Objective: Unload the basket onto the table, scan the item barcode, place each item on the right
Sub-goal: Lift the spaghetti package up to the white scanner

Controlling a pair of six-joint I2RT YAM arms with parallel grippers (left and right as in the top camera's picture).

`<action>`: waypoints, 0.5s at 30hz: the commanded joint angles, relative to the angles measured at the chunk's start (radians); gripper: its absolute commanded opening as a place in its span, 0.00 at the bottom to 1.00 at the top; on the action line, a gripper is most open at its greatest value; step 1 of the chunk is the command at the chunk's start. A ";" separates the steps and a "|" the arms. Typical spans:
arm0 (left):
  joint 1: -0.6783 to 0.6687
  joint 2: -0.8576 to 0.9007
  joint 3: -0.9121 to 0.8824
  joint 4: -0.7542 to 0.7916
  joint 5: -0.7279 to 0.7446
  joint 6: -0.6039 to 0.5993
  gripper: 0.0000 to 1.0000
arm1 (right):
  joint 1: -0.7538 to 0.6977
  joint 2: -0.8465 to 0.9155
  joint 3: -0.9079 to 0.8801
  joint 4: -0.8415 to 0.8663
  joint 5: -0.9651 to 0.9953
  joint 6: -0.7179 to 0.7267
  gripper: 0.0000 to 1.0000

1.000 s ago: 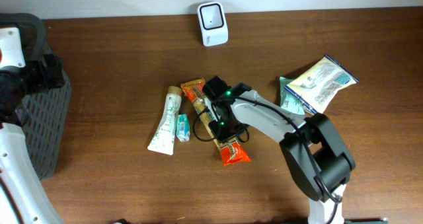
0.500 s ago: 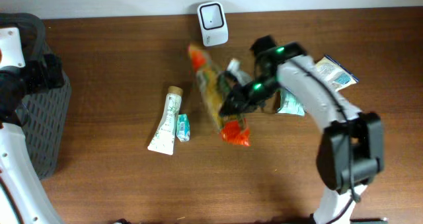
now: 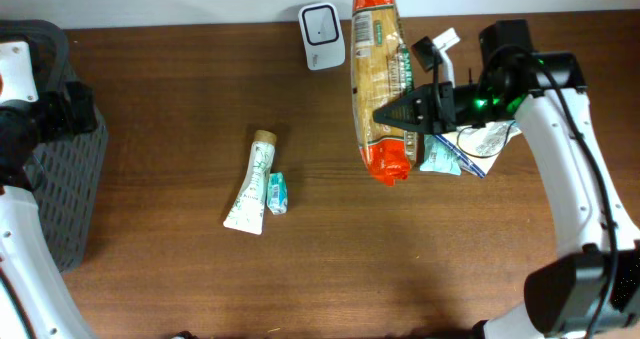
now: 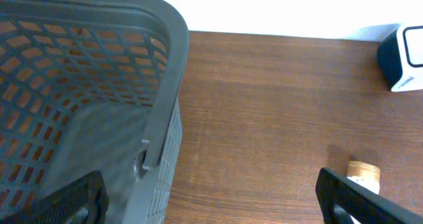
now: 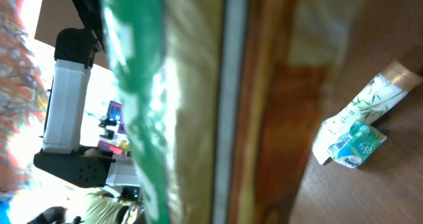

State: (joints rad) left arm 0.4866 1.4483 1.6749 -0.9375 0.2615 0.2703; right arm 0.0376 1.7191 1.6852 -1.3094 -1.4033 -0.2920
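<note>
Only partly legible print, snack bag [image 3: 375, 49] included

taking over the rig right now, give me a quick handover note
Right gripper: shut on the snack bag, held up in the air just right of the scanner.
Left gripper: open, empty, beside the basket.
Done: bag picked up.
Left: face its barcode to the scanner; I can't spot the barcode in these views.

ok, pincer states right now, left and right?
Left pincer: open, empty.
Right pincer: closed on the snack packet.
</note>
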 commanded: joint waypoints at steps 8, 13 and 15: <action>0.003 -0.005 0.010 0.001 0.004 0.016 0.99 | 0.177 -0.025 0.282 -0.005 0.911 0.379 0.04; 0.003 -0.005 0.010 0.001 0.004 0.016 0.99 | 0.394 0.190 0.515 0.085 1.669 0.349 0.04; 0.003 -0.005 0.010 0.001 0.004 0.016 0.99 | 0.439 0.322 0.515 0.259 1.958 0.314 0.04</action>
State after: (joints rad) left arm 0.4866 1.4483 1.6749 -0.9367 0.2615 0.2703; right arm 0.4374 1.9198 2.1735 -1.1881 0.1154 0.0692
